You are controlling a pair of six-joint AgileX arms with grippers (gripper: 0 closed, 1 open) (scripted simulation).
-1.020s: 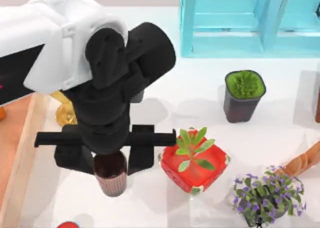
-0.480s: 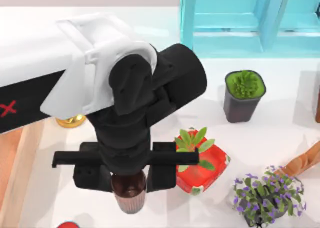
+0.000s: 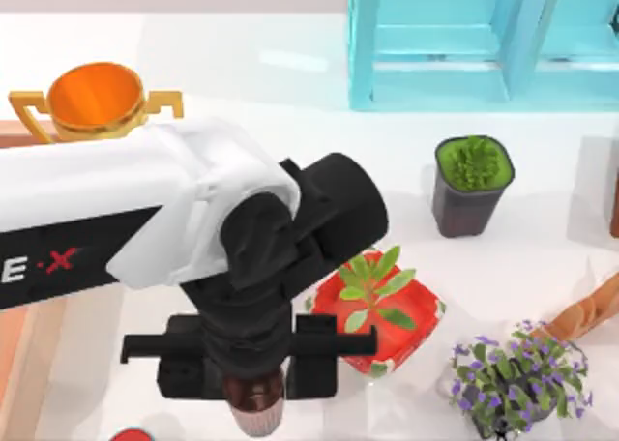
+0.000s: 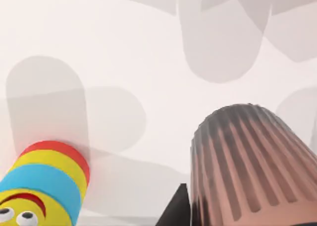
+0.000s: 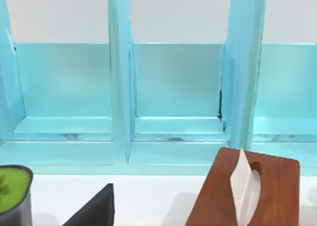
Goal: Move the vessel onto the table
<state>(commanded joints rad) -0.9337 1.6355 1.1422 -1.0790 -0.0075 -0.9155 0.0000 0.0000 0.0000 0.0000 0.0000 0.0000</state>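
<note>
The vessel [image 3: 255,404], dark reddish-brown with a paler ribbed lower end, hangs over the white table [image 3: 542,257] near its front edge, left of centre. My left gripper [image 3: 251,388] is shut on it, a black finger on each side. In the left wrist view the vessel's ribbed end [image 4: 252,161] points at the white table [image 4: 148,32]; I cannot tell whether it touches. The right wrist view shows a black tip of my right gripper [image 5: 94,211] facing the blue shelf.
A gold trophy [image 3: 95,98] stands back left, a red pot [image 3: 379,315] with a plant just right of the vessel. A dark pot [image 3: 471,185], purple flowers [image 3: 517,378] and a blue shelf [image 3: 484,40] lie to the right. A striped toy [image 4: 44,186] is close to the vessel.
My left arm has carried the vessel to the right and toward the table's front edge. The trophy that the arm covered now shows at the back left.
</note>
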